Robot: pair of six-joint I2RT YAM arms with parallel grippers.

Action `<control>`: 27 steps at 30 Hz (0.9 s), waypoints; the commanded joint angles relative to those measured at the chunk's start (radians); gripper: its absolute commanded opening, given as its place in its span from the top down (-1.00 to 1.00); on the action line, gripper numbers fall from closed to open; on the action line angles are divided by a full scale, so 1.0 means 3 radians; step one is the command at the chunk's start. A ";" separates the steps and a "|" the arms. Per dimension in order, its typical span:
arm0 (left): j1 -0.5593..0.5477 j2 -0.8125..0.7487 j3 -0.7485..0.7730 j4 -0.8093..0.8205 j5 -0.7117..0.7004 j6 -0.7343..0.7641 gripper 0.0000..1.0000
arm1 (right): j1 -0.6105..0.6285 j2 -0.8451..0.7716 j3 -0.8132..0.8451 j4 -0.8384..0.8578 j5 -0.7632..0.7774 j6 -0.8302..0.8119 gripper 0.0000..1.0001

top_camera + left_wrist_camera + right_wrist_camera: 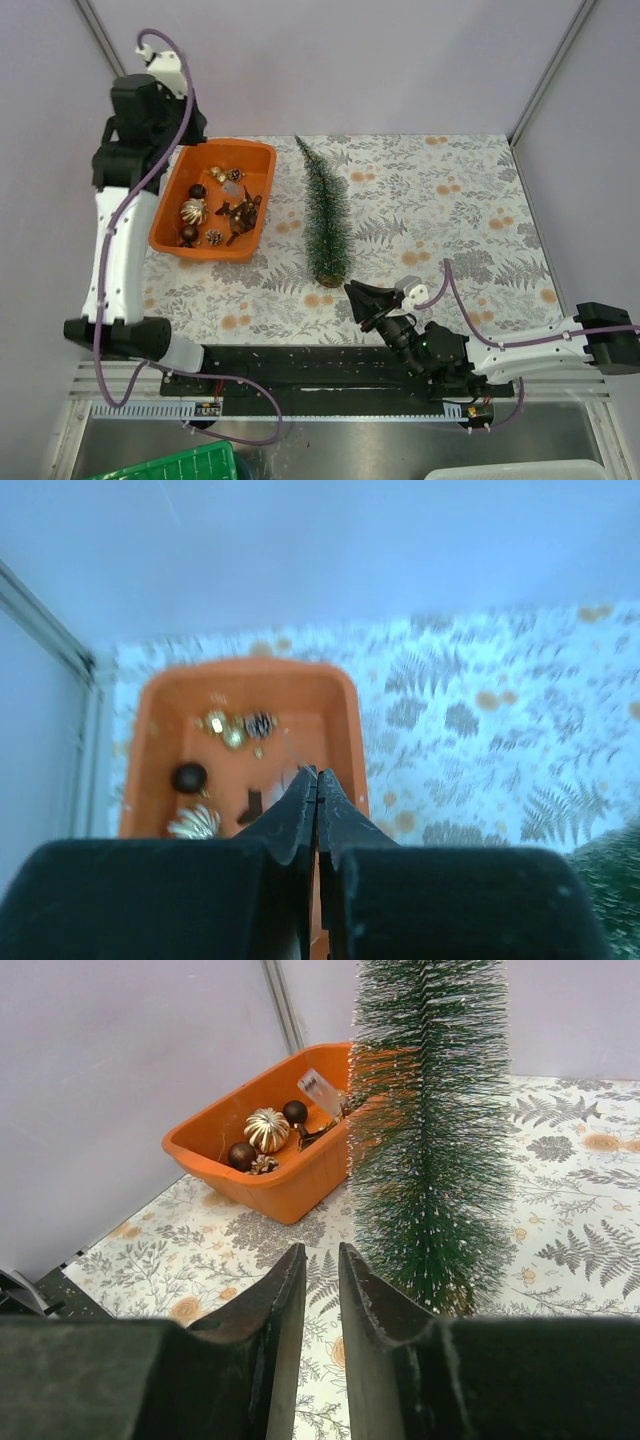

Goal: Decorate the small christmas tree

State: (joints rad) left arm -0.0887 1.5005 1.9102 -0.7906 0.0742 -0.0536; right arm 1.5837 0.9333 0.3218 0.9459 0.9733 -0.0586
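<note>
The left fingers (pixel 305 792) are pressed together above the orange tray (pixel 250 666) of ornaments (pixel 225 728). The right fingers (pixel 290 1275) stand slightly apart, well above the worktop (pixel 200 1250). The small christmas tree (pixel 425 1160) stands upright just ahead, to their right. A fern-printed cloth (pixel 440 220) covers the worktop, and pale lilac walls (pixel 350 60) enclose it.

The top view overlooks the whole table (pixel 480 200) from above its near edge, and both wrist views share the orange tray (pixel 250 666), the left from above, the right from beside the small christmas tree (pixel 430 1160).
</note>
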 commanded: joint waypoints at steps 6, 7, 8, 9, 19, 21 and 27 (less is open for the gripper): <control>0.0014 -0.0665 0.0755 -0.0141 -0.0104 0.0301 1.00 | -0.0012 -0.0084 0.0257 -0.0269 -0.0217 0.0108 0.41; 0.0014 -0.0721 0.0771 -0.0136 -0.0114 0.0327 1.00 | -0.0007 -0.0074 0.0292 -0.0294 -0.0253 0.0103 0.39; 0.0014 -0.0778 0.0786 -0.0146 -0.0109 0.0332 1.00 | -0.0012 -0.0058 0.0328 -0.0325 -0.0284 0.0103 0.37; 0.0014 -0.0854 0.0791 -0.0146 -0.0079 0.0342 1.00 | -0.0012 -0.0048 0.0364 -0.0351 -0.0309 0.0103 0.36; 0.0014 -0.1432 0.0521 -0.0611 0.1051 0.0618 0.94 | -0.0007 0.0197 0.0788 -0.0371 -0.0641 -0.0101 0.28; 0.0019 -0.1621 0.0291 -0.0668 0.1240 0.0786 0.94 | -0.0012 0.0253 0.0875 -0.0366 -0.0718 -0.0188 0.25; 0.0014 -0.2219 -0.0287 -0.0796 0.2231 0.1486 0.92 | -0.0007 0.0376 0.1136 -0.0376 -0.0923 -0.0418 0.15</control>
State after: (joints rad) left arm -0.0864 0.9302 1.8980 -1.0168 0.4847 0.2253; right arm 1.5837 1.0294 0.5854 0.8177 0.7593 -0.1135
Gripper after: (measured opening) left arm 0.045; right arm 0.411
